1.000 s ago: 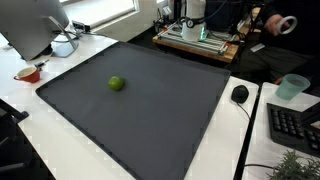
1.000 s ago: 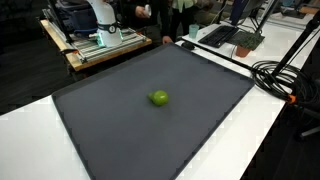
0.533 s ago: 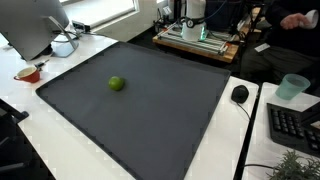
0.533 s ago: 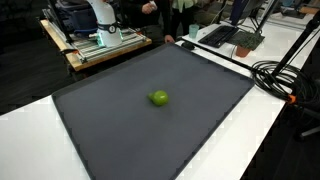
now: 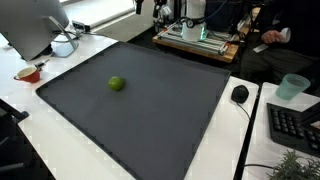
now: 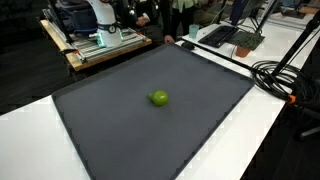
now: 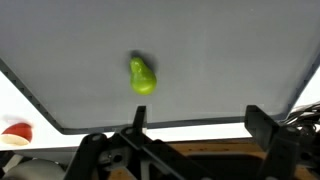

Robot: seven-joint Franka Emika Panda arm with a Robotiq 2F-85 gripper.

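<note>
A small green pear-shaped fruit (image 5: 116,84) lies alone on a large dark grey mat (image 5: 170,120); it shows in both exterior views (image 6: 159,98). In the wrist view the fruit (image 7: 142,76) lies far ahead of my gripper (image 7: 200,125), left of its centre line. The gripper's two dark fingers are spread wide with nothing between them, and it is above the mat's edge near the wooden robot stand. The arm's white base (image 5: 195,12) stands behind the mat's far edge (image 6: 102,18).
A monitor (image 5: 35,25) and a red mug (image 5: 28,73) sit beside the mat on the white table. A mouse (image 5: 240,94), a keyboard (image 5: 296,126) and a teal cup (image 5: 292,87) are on the opposite side. Black cables (image 6: 285,75) lie beside the mat.
The fruit has not moved, but the arm has. A person's hand in the background has shifted.
</note>
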